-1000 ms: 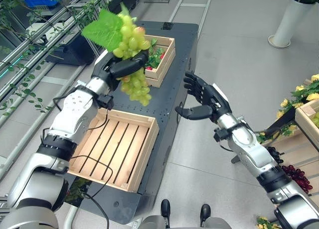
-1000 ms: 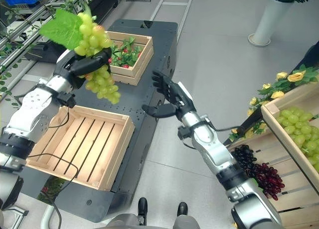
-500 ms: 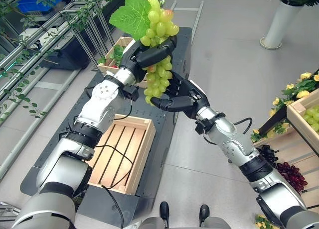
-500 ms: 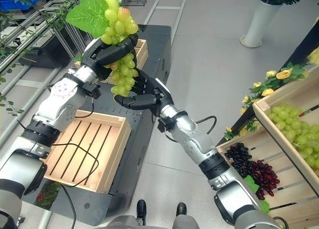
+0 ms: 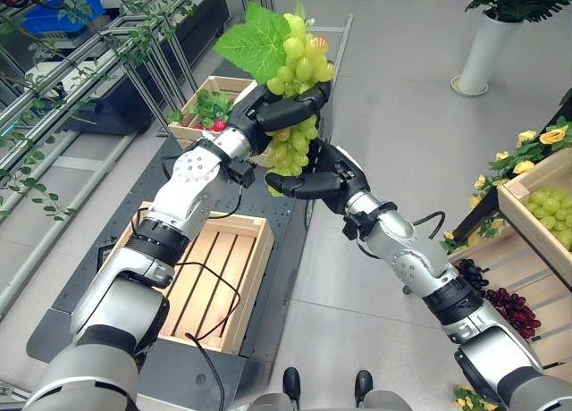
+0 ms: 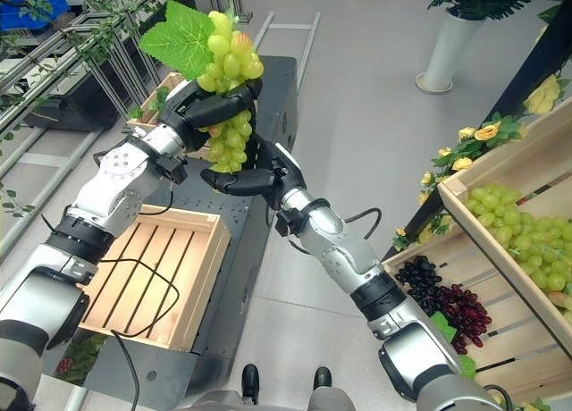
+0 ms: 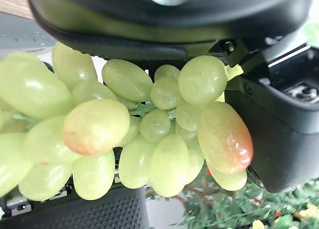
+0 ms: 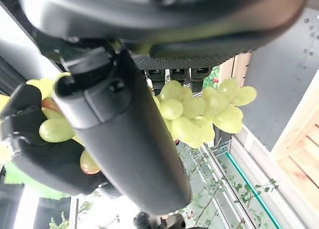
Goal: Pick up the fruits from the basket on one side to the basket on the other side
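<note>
A bunch of green grapes (image 5: pixel 299 67) with a big green leaf (image 5: pixel 255 40) is held high above the dark table (image 5: pixel 290 250). My left hand (image 5: pixel 277 112) is shut on the bunch's middle, and the grapes bulge past its fingers (image 7: pixel 149 124). My right hand (image 5: pixel 322 170) reaches in from the right and cups the hanging lower end (image 8: pixel 199 112). Its thumb (image 8: pixel 129 139) lies across the near side of the grapes, its fingers stand behind them, and it stays open. Below stands an empty slatted wooden crate (image 5: pixel 255 259).
A second wooden crate (image 5: pixel 183 130) with leafy red fruit stands at the table's far end. Wooden shelves on the right hold green grapes (image 5: pixel 545 205) and dark purple grapes (image 5: pixel 500 299). A white planter (image 5: pixel 483 45) stands on the floor beyond. Vine-hung metal rails run along the left.
My right hand, apart at the table's right edge a second ago, has swung in around the bunch's lower end. My left hand has carried the grapes up and to the right. The camera has shifted.
</note>
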### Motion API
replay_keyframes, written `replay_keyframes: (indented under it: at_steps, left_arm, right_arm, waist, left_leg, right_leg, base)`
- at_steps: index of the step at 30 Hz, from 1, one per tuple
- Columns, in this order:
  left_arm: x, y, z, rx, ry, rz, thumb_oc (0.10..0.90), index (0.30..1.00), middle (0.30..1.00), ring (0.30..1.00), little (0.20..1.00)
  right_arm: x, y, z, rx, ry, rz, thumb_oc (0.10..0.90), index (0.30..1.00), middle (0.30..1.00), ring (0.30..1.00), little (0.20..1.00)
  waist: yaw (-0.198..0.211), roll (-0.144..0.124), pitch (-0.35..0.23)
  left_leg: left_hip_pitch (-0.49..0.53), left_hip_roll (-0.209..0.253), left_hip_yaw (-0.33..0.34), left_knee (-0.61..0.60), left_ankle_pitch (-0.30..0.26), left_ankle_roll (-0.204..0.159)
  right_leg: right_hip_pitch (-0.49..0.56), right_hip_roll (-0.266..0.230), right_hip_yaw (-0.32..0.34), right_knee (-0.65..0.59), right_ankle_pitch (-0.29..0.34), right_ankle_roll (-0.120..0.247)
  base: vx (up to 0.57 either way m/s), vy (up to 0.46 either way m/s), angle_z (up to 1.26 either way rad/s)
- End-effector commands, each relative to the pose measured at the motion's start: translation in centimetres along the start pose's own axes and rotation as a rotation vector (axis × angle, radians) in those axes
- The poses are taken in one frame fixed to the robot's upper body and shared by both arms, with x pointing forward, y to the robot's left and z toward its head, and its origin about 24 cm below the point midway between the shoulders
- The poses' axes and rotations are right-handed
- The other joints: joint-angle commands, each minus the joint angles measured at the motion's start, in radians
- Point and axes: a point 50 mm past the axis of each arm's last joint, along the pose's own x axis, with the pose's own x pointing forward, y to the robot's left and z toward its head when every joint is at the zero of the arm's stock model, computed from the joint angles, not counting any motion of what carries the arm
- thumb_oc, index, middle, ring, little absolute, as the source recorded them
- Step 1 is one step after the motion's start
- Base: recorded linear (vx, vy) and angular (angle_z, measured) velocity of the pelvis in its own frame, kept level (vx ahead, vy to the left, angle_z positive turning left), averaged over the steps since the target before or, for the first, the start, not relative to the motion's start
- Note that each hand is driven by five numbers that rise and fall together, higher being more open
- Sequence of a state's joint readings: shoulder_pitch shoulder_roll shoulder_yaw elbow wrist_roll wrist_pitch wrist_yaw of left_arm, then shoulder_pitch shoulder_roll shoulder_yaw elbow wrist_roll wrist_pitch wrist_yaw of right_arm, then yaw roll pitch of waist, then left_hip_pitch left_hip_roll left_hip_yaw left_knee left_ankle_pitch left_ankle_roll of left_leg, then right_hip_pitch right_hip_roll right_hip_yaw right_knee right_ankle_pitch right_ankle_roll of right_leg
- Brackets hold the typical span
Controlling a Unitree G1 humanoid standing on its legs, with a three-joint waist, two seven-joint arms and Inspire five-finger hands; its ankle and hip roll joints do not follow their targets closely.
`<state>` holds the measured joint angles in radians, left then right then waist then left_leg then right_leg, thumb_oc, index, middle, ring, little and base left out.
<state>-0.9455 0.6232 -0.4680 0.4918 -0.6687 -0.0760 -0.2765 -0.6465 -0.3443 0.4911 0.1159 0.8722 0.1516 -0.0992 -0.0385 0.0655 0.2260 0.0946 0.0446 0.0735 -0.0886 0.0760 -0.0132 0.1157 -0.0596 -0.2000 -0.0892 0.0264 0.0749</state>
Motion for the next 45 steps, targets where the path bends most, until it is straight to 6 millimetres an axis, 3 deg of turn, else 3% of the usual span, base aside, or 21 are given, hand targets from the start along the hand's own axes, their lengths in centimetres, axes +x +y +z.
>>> replay_keyframes:
  at_steps: [1, 16, 29, 37, 39, 40, 42, 45]
  left_arm:
    - [1.9, 0.9, 2.9, 0.093, -0.062, -0.041, 0.4, 0.3, 0.3, 0.3, 0.3]
    - [2.0, -0.6, 2.4, 0.113, 0.012, -0.257, 0.4, 0.3, 0.3, 0.3, 0.3]
    - [1.9, -1.2, 1.3, 0.084, 0.042, -0.291, 0.4, 0.3, 0.3, 0.3, 0.3]
    - [1.7, -1.7, 0.6, 0.071, 0.06, -0.308, 0.4, 0.3, 0.3, 0.3, 0.3]
    - [1.6, -1.7, 0.5, 0.068, 0.065, -0.308, 0.4, 0.3, 0.3, 0.3, 0.3]
    - [1.6, -1.6, 0.3, 0.069, 0.069, -0.307, 0.4, 0.3, 0.3, 0.3, 0.3]
    - [1.5, -1.5, 0.2, 0.063, 0.072, -0.309, 0.4, 0.3, 0.3, 0.3, 0.3]
    - [1.5, -1.5, 0.2, 0.063, 0.074, -0.309, 0.4, 0.3, 0.3, 0.3, 0.3]
  right_arm:
    - [2.6, 3.7, 5.9, 0.02, -0.263, 0.093, 0.8, 0.9, 0.9, 0.9, 0.9]
    - [3.1, 3.3, 7.6, 0.032, -0.32, 0.058, 0.8, 0.9, 0.9, 0.9, 0.9]
    - [3.1, 3.3, 8.8, 0.2, -0.424, 0.02, 0.8, 0.9, 0.9, 0.9, 0.9]
    - [2.9, 3.2, 9.3, 0.212, -0.48, -0.001, 0.8, 0.9, 0.9, 0.9, 0.9]
    - [2.9, 3.3, 9.5, 0.223, -0.494, -0.002, 0.722, 0.782, 0.782, 0.782, 0.782]
    - [2.9, 3.3, 9.6, 0.228, -0.502, -0.002, 0.547, 0.521, 0.521, 0.521, 0.521]
    - [2.9, 3.3, 9.6, 0.234, -0.508, -0.001, 0.4, 0.3, 0.3, 0.3, 0.3]
    - [2.9, 3.4, 9.7, 0.232, -0.511, 0.003, 0.4, 0.3, 0.3, 0.3, 0.3]
  waist:
    - [0.007, 0.005, -0.211]
    - [0.021, 0.006, -0.212]
    - [0.026, 0.009, -0.212]
    - [0.033, 0.005, -0.213]
    - [0.034, 0.004, -0.213]
    - [0.035, 0.003, -0.213]
    - [0.037, 0.003, -0.214]
    - [0.038, 0.002, -0.214]
  left_leg:
    - [0.018, -0.03, 0.007, 0.001, -0.086, -0.024]
    - [0.019, -0.032, -0.005, 0.001, -0.085, -0.022]
    - [0.02, -0.033, -0.012, 0.001, -0.086, -0.02]
    - [0.02, -0.033, -0.018, 0.001, -0.085, -0.018]
    - [0.02, -0.034, -0.019, 0.001, -0.085, -0.017]
    - [0.02, -0.034, -0.02, 0.001, -0.085, -0.016]
    - [0.02, -0.034, -0.021, 0.001, -0.085, -0.016]
    - [0.021, -0.035, -0.022, 0.001, -0.085, -0.016]
  right_leg:
    - [0.017, -0.016, 0.002, 0.002, -0.024, -0.025]
    - [0.022, -0.018, -0.005, 0.002, -0.023, -0.023]
    - [0.021, -0.018, 0.0, 0.002, -0.02, -0.023]
    - [0.021, -0.018, -0.002, 0.002, -0.02, -0.024]
    - [0.022, -0.018, -0.002, 0.002, -0.021, -0.025]
    - [0.022, -0.018, -0.003, 0.002, -0.02, -0.025]
    - [0.023, -0.018, -0.003, 0.002, -0.02, -0.025]
    - [0.024, -0.018, -0.003, 0.002, -0.02, -0.025]
  base:
    - [0.0, 0.0, 0.0]
    - [0.0, 0.0, 0.0]
    - [0.0, 0.0, 0.0]
    - [0.0, 0.0, 0.0]
    - [0.0, 0.0, 0.0]
    - [0.0, 0.0, 0.0]
    - [0.0, 0.0, 0.0]
    - [0.0, 0.0, 0.0]
